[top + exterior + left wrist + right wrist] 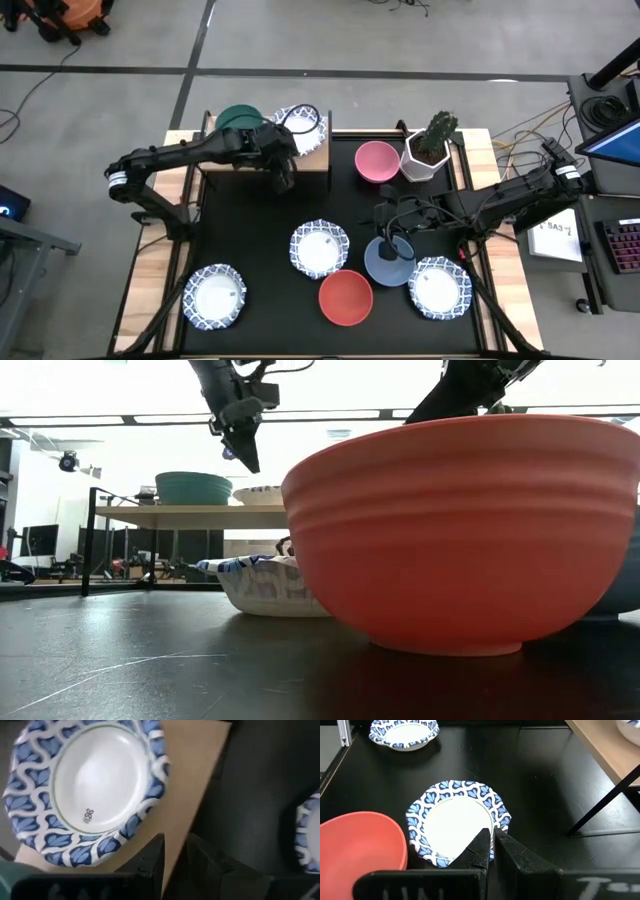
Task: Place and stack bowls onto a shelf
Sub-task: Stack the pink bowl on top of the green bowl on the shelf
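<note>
The shelf (312,160) stands at the table's far left. A green bowl (238,118) and a white bowl with a blue rim (90,785) rest on its wooden top, side by side. My left gripper (175,855) hovers above the shelf's near edge with a narrow gap between its fingers, and it is empty. My right gripper (493,840) is shut and empty between the pink bowl and the blue bowl (385,265), which sits on the table at the right. A red bowl (346,297), a pink bowl (376,162) and three more blue-rimmed white bowls (320,248) (215,297) (440,287) sit on the table.
A white cactus pot (430,152) stands at the far right next to the pink bowl. In the low view the red bowl (450,530) fills the foreground and hides most of the blue bowl (625,580). The shelf's black legs (600,805) stand on the table.
</note>
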